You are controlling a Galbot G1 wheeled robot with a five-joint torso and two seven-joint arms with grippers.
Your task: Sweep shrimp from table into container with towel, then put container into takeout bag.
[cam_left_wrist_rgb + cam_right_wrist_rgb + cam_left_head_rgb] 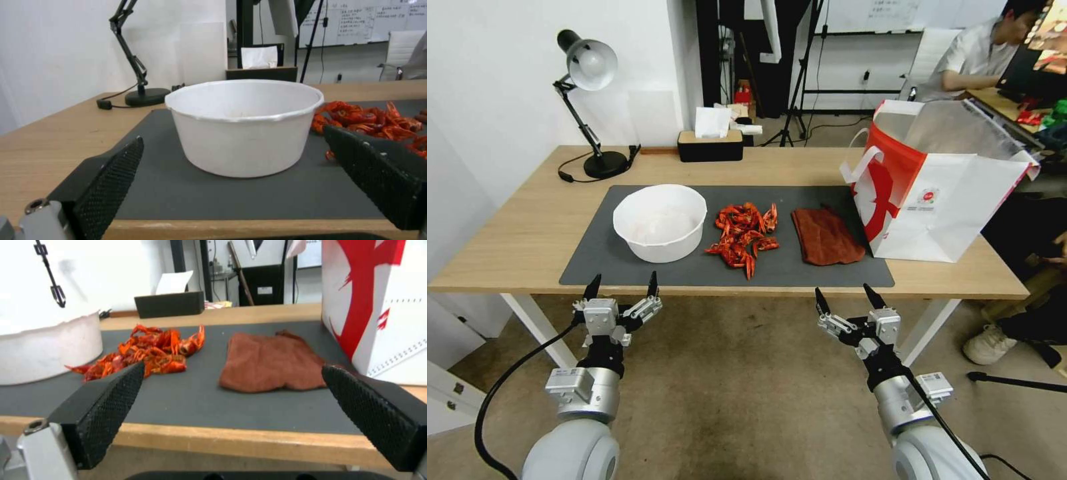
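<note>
At the far left of the surface (507, 233) we see a black desk lamp (589, 113), standing on the bare wood beside the dark grey mat (627, 270). Our left end effector (622, 287) hangs just before the near edge of the surface, the arm reaching forward from below, and its two fingers are spread wide with nothing between them. It points at the container (660, 221), which stands upright on the left part of the mat. Just to the right of the container lies the shrimp (743, 237) in a loose pile on the mat, close to the container wall. Next comes the towel (826, 235), lying flat and a little crumpled. Our right end effector (848, 299) is also held before the near edge, in front of the towel, its fingers spread apart and empty. At the right end stands the takeout bag (940, 200), upright and open at the top, its corner close to the towel.
</note>
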